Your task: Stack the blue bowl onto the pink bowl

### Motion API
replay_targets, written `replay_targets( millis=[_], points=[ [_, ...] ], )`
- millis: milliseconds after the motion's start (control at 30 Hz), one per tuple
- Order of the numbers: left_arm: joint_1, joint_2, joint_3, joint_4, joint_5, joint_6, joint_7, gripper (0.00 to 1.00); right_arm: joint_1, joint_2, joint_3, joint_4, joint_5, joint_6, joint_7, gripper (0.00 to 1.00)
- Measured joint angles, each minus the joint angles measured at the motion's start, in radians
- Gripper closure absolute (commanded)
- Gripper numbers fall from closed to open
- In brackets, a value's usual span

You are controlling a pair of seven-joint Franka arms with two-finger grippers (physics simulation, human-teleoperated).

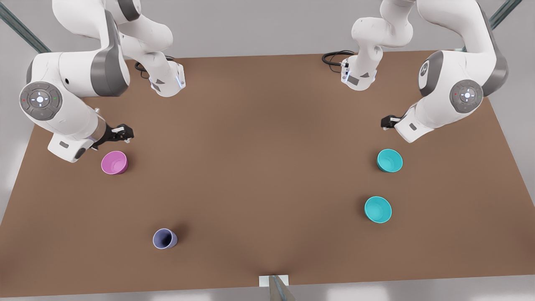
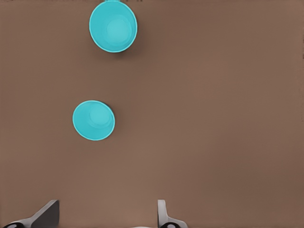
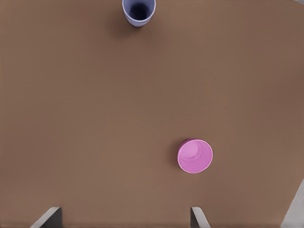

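- The left gripper [image 1: 386, 122] hangs at the front view's right, just above the two teal bowls. Its jaws are wide apart and hold nothing.
- The blue bowl [image 1: 390, 161] nearest to it sits upright on the brown worktop [image 1: 259, 159], mouth up. I think this is the one to pick, because it is closest.
- The other teal bowl [image 1: 378, 209] sits a little lower in the picture, apart from the first.
- The right gripper [image 1: 121, 133] hangs at the front view's left, just above the pink bowl [image 1: 114, 162]. Its jaws are apart too, with nothing in them. This arm waits.
- The pink bowl stands mouth up, far from the teal bowls, so the blue one must cross the worktop.
- A small periwinkle cup [image 1: 164, 238] stands at the lower left, out of the way.
- No stacking is done yet.
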Motion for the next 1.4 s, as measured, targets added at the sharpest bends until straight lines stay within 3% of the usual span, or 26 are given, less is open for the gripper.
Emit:
replay_targets(
  millis=[167,467,867,1233,1300,1400],
  points=[
    [0.015,0.000,0.000,0.000,0.001,0.005,-0.004,0.00,-0.020,0.020,0.001,-0.028,-0.015,-0.001,-0.017,0.00],
    [0.051,0.017,0.003,0.067,0.012,-0.080,-0.027,0.00,-0.402,0.252,0.002,-0.229,0.002,0.192,-0.070,0.00],
    [0.052,0.038,0.000,0.075,-0.071,-0.124,-0.093,0.00,-0.603,0.116,0.010,-0.850,0.031,0.805,-0.150,0.00],
    [0.056,0.117,0.000,0.075,-0.077,-0.133,-0.130,0.00,-0.650,0.187,0.010,-0.891,0.093,1.025,-0.195,0.01],
    [0.057,0.121,0.000,0.075,-0.076,-0.133,-0.133,0.00,-0.648,0.194,0.014,-0.897,0.113,1.035,-0.200,0.07],
    [0.058,0.132,0.000,0.075,-0.076,-0.133,-0.137,0.00,-0.647,0.194,0.024,-0.905,0.132,1.037,-0.209,0.49]
  ],
)
